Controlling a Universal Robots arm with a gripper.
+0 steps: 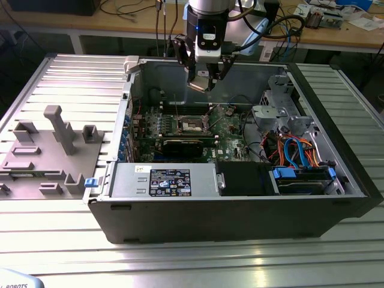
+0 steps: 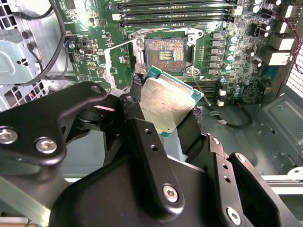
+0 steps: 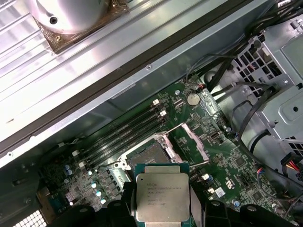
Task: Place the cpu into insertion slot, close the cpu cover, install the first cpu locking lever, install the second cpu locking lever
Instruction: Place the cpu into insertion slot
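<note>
Clamping the cpu, the pincer hangs over the case on a ribbed table.

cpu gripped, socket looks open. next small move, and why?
Probably a slow, short descent toward the insertion slot. The gripper is shut on the cpu, which hangs above the board, apart from the slot. The slot's contacts lie bare and the cpu cover stands swung open, so nothing seems to block the way down.

Bright light; soft glare on cpu
</note>
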